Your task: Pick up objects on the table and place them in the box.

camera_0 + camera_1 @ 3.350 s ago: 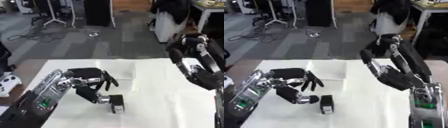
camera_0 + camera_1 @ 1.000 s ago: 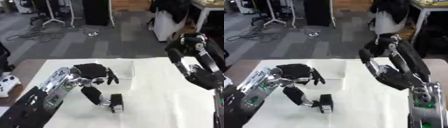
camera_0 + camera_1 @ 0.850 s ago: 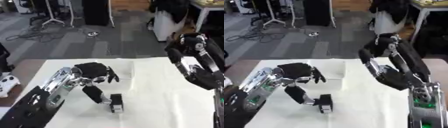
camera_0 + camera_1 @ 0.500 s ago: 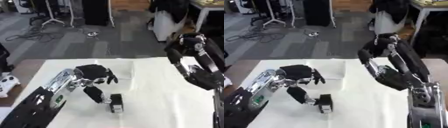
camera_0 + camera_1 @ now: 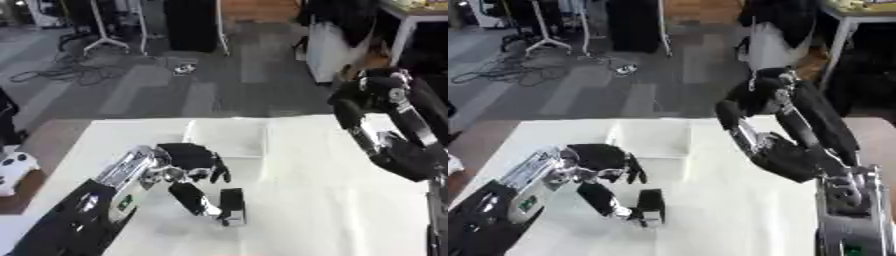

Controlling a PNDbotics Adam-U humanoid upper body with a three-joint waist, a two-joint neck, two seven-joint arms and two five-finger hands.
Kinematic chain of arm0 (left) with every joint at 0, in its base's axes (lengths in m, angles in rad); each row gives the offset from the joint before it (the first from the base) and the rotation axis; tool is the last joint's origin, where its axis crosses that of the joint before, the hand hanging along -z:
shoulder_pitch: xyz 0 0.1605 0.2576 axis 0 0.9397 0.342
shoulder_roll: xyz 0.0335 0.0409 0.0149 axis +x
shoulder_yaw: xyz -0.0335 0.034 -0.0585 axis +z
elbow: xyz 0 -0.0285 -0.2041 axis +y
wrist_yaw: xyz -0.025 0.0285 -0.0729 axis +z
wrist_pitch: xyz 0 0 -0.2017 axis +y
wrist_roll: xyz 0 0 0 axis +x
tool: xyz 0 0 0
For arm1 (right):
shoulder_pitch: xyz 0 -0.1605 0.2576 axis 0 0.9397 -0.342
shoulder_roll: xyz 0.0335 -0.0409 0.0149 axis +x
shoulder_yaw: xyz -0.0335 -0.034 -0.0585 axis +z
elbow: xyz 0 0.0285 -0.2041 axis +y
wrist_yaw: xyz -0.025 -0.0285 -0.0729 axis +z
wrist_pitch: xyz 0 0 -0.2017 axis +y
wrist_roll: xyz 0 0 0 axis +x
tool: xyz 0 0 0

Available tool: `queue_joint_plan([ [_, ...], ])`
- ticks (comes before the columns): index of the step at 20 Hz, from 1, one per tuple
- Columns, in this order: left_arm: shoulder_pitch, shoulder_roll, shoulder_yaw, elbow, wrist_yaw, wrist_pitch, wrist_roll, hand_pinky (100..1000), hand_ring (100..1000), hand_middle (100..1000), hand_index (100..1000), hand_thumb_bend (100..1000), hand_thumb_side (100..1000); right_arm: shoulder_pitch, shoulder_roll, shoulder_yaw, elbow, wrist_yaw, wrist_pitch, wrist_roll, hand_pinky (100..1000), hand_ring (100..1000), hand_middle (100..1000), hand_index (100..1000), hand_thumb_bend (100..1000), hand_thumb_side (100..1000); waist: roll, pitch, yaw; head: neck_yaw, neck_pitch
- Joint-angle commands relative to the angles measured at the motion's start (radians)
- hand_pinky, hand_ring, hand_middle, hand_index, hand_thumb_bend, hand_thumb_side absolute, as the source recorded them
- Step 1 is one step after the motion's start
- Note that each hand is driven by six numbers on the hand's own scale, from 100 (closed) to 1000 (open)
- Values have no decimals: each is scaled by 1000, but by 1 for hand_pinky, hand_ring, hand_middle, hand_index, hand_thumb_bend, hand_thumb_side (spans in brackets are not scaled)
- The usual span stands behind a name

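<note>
The left hand (image 5: 194, 161), fingers curled with the thumb touching a dark block (image 5: 231, 205), works mid-table (image 5: 350, 210). The clear box (image 5: 224, 138) sits by the far edge. The right hand is visible.

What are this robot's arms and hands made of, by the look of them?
The left arm has a shiny silver forearm with a small green marking, a black upper part, and ends in a black left hand with dark fingers. The right arm is thick, rounded and mostly black, with glossy shells and silver at its joints.
</note>
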Motion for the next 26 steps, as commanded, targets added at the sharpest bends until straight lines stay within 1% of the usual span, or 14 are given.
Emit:
queue_joint_plan([
  [1,-25,7,0,6,-23,-11,-11,288,473,608,835,340,883,-10,5,3,-22,-3,-1,3,420,422,439,607,322,1000,0,-10,0,14,-7],
  [2,-27,7,-1,10,-30,-16,-12,288,481,615,838,355,869,-10,5,4,-22,-3,-1,4,420,423,440,607,322,1000,0,-10,-1,15,-6],
  [3,-28,7,-3,13,-37,-20,-14,289,481,616,835,350,876,-10,5,4,-22,-3,-1,5,420,423,440,607,327,1000,0,-10,-1,15,-6],
  [4,-28,6,-3,16,-43,-23,-15,299,487,625,855,378,865,-10,5,4,-22,-3,-1,5,420,423,440,607,321,1000,0,-10,-1,15,-6],
  [5,-28,5,-3,18,-50,-26,-16,296,485,623,854,371,864,-10,5,4,-23,-3,-1,5,420,423,440,607,321,1000,0,-9,-1,15,-6],
  [7,-29,4,-2,19,-63,-31,-18,321,498,633,855,394,874,-10,4,4,-23,-3,-1,6,420,423,440,607,321,1000,0,-9,-1,18,-7],
  [9,-30,3,-1,18,-79,-36,-16,323,499,634,855,395,875,-11,4,4,-22,-3,-2,7,420,423,440,607,321,1000,0,-8,-2,21,-7],
  [12,-30,0,0,21,-94,-40,-12,328,506,638,857,385,899,-11,4,4,-23,-3,-1,7,420,423,440,607,321,1000,0,-7,-2,24,-6],
  [18,-24,-10,8,32,-101,-34,-2,326,506,636,857,373,905,-11,5,3,-24,-3,-1,7,420,423,440,607,321,1000,-1,-6,-3,16,-6],
  [26,-40,-31,18,77,-117,-27,12,330,510,637,870,368,908,-11,8,5,-25,-5,-3,9,420,423,440,607,321,1000,-2,-5,-7,17,-14],
])
